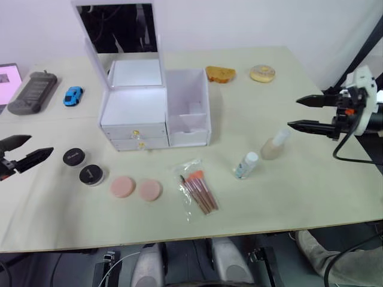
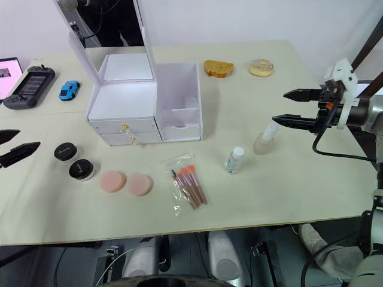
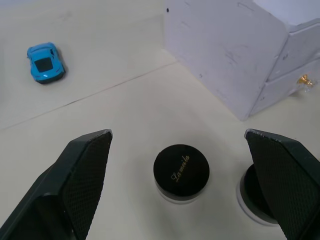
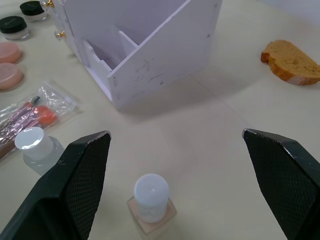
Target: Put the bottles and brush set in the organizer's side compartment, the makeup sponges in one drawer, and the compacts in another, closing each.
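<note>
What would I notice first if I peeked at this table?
Probably the white organizer with its tall mirror, standing toward the back of the table. In front of it lie two pink makeup sponges beside two black compacts. At each side an open pincer hovers, left pincer and right pincer.

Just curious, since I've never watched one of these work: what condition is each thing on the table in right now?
Left gripper: jaws open, empty.
Right gripper: jaws open, empty.
Organizer: mirror lid up, both drawers shut.
Side compartment: empty.
Compacts: lids on.
Bottles: upright, capped.
Brush set: lying flat, in pouch.
</note>
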